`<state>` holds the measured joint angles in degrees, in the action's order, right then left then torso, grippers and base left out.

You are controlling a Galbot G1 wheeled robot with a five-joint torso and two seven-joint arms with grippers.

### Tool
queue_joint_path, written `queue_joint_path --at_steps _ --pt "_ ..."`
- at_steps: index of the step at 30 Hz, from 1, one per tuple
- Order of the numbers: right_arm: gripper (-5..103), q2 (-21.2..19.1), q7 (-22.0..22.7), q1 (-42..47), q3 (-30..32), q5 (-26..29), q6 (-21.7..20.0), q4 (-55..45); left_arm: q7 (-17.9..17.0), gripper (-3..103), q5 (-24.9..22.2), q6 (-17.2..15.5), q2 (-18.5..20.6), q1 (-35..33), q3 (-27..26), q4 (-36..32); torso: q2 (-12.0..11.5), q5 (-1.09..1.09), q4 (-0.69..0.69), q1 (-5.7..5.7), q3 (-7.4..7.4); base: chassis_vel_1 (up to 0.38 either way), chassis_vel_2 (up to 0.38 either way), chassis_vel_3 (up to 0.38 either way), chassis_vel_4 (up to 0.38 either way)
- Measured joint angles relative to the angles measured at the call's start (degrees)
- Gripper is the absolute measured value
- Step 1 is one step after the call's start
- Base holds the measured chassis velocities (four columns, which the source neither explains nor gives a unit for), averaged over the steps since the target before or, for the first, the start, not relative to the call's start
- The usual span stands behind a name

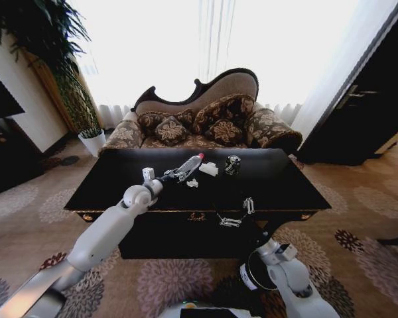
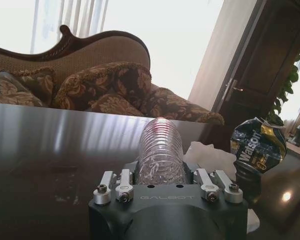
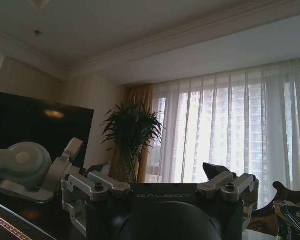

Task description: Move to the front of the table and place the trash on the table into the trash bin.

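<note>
Reaching across the table (image 1: 119, 182), our left gripper (image 1: 174, 174) clamps a clear plastic bottle (image 1: 189, 164) beside the paper wad (image 1: 208, 169) and crushed can (image 1: 233, 164); our right gripper (image 1: 235, 213) waits open at the front edge.

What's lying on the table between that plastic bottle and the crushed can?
A crumpled white paper wad lies between the plastic bottle and the crushed can, seen in the head view.

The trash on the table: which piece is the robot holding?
The clear plastic bottle. The left end effector is shut on it above the table, while the white paper wad and the crushed can lie untouched.
</note>
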<state>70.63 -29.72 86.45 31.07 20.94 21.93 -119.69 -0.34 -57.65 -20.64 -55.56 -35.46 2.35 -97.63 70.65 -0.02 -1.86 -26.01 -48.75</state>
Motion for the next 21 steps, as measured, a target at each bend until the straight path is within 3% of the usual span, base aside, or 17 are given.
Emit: queue_joint_path --at_steps 5,8,10,14,16,18,19,21 --pt "100 0.0 1.1 0.4 -0.3 0.6 -0.1 -0.2 0.7 39 0.6 0.5 2.5 -4.5 -5.0 -5.4 0.0 -0.01 -0.01 0.00 0.00 0.000 0.000 0.000 0.000" --pt "100 0.0 1.5 0.5 -0.9 2.4 -0.5 -0.2 1.7 39 1.8 1.1 4.1 -8.8 -9.8 -9.5 0.0 0.01 -0.01 0.00 0.00 0.000 0.000 0.000 0.000" --pt "100 -0.2 1.6 0.6 -1.9 5.8 -1.3 -0.2 3.1 39 3.4 2.1 6.0 -14.8 -15.1 -13.7 0.0 -0.01 0.01 0.00 0.00 0.000 0.000 0.000 0.000" --pt "100 -0.6 1.5 0.6 -3.3 10.4 -2.7 -0.4 5.1 39 5.9 4.2 7.7 -22.2 -20.8 -18.4 0.0 -0.01 0.01 0.01 0.01 0.000 0.000 0.000 0.000" --pt "100 -0.7 1.1 0.4 -4.5 13.9 -3.8 -0.6 7.5 39 8.5 6.0 7.9 -27.3 -24.9 -21.5 0.0 -0.01 0.01 0.01 0.01 0.000 0.000 0.000 0.000" --pt "100 -0.7 0.9 0.3 -5.9 18.0 -4.6 -0.7 12.2 39 12.1 9.2 7.4 -31.7 -28.3 -23.1 0.0 0.00 0.01 0.01 0.01 0.000 0.000 0.000 0.000" --pt "100 -0.7 0.9 0.3 -5.9 18.0 -4.6 -0.7 12.2 39 12.1 9.2 7.4 -31.7 -28.3 -23.1 0.0 0.00 0.01 0.01 0.01 0.000 0.000 0.000 0.000" --pt "100 -0.4 0.6 0.6 -7.4 23.0 -5.4 -1.0 18.3 39 15.7 12.7 6.5 -36.3 -31.8 -24.6 0.0 0.00 0.01 0.01 0.01 0.000 0.000 0.000 0.000"
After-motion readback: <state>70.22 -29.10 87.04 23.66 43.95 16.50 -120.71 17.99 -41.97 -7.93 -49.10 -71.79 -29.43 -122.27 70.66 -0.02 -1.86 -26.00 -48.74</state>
